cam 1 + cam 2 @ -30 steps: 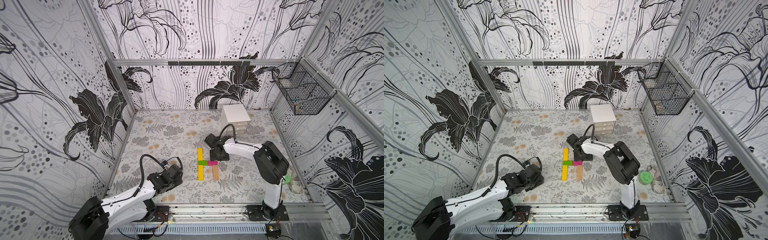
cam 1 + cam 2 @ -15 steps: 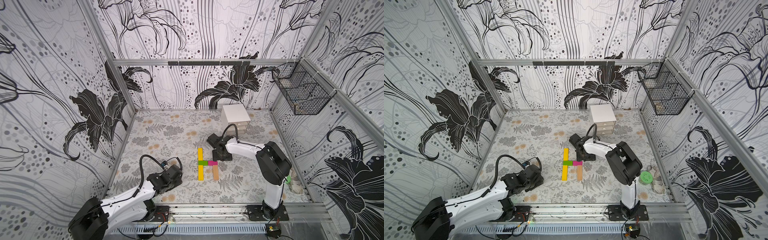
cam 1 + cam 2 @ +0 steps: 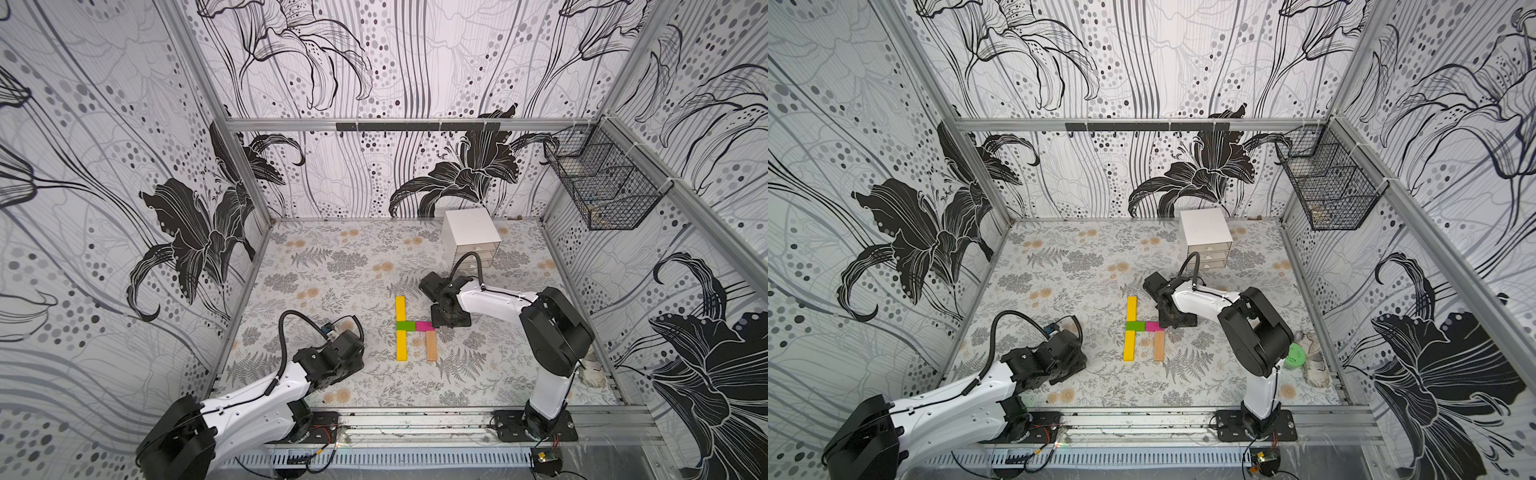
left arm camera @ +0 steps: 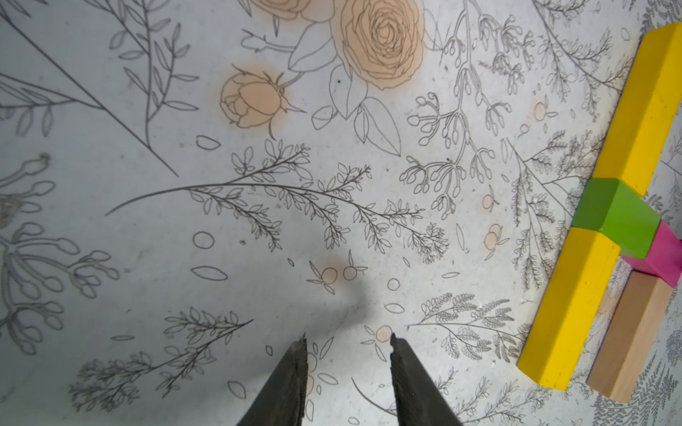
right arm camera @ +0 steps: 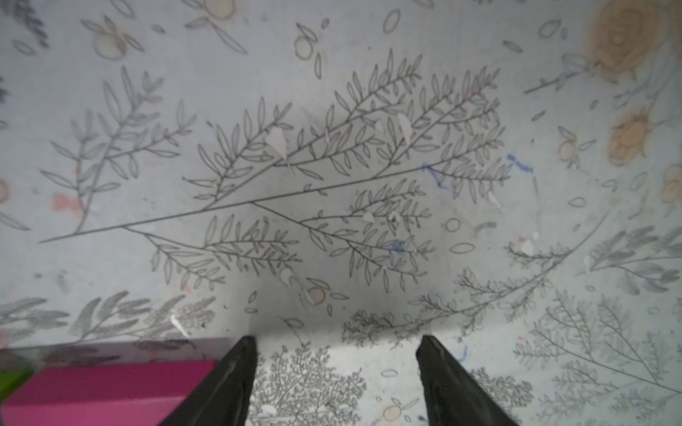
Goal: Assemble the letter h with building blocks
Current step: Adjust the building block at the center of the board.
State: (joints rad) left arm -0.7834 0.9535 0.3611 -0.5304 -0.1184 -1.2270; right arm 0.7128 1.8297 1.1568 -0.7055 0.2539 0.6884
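my right gripper (image 5: 336,343) jaws wide, empty, magenta block (image 5: 110,387) just beside at 9 o'clock, I'd pull away toward 3, no nudging

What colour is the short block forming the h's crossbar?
Magenta. The crossbar block shows largest in the right wrist view, beside the open end effector.

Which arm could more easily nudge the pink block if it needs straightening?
Probably the right: the right gripper, open, sits just beside the magenta block. The left gripper lies farther off, beyond the stem.
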